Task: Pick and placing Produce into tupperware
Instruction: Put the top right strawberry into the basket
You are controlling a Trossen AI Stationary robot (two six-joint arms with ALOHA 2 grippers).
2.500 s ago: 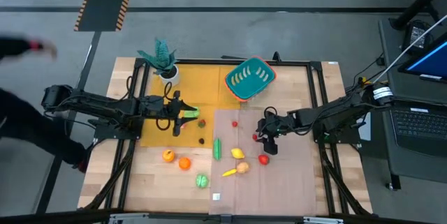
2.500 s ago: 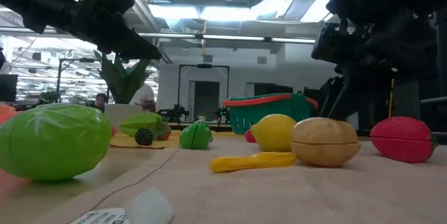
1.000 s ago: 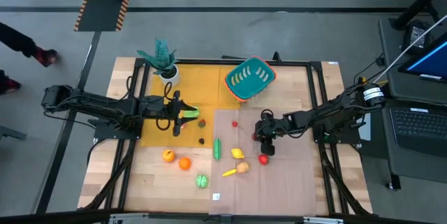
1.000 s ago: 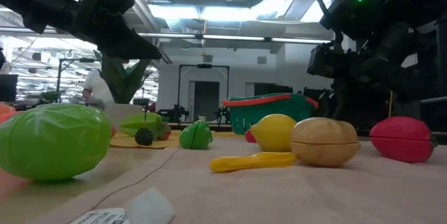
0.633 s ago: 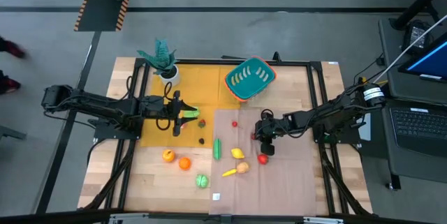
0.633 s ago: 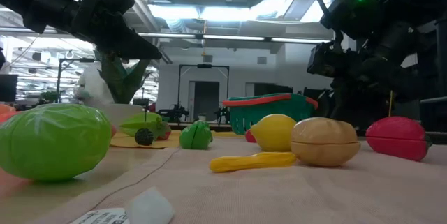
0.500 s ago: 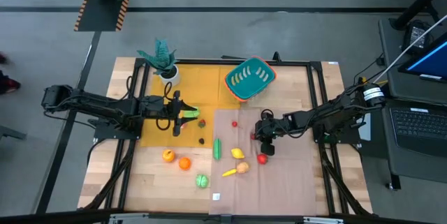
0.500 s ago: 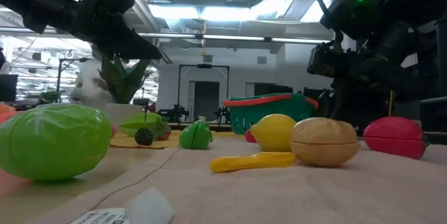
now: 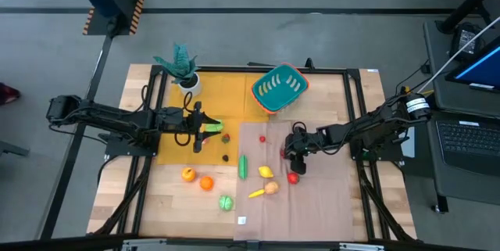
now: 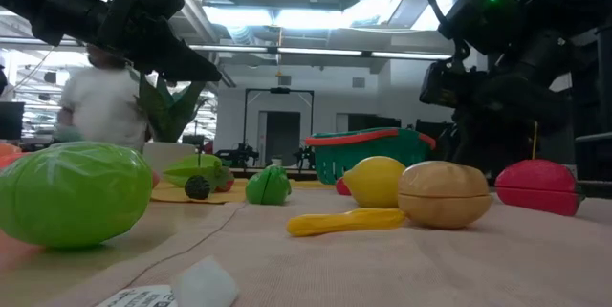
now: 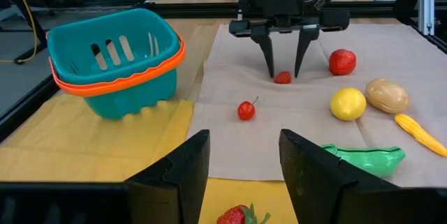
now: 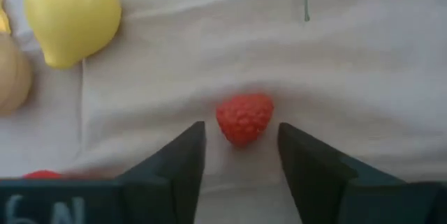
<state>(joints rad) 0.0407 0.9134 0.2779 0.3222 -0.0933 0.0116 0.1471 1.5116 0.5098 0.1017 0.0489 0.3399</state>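
Glossy plastic tupperware (image 11: 115,60), pale cloth mat (image 11: 307,123)

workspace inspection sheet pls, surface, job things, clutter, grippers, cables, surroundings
surface: wooden table with a yellow mat at the back and a beige cloth on the right.
job's things: teal basket at the back, tilted, nothing seen inside it; small red berry lies on the cloth; lemon, potato, cherry and a strawberry lie loose.
clutter: potted plant at the back left corner.
grippers: right gripper open, low over the berry, a finger on each side, not touching it; left gripper open above the yellow mat, holding nothing.
cables: dark cables run along both arms.
surroundings: a person stands beyond the table; a laptop sits at the right.
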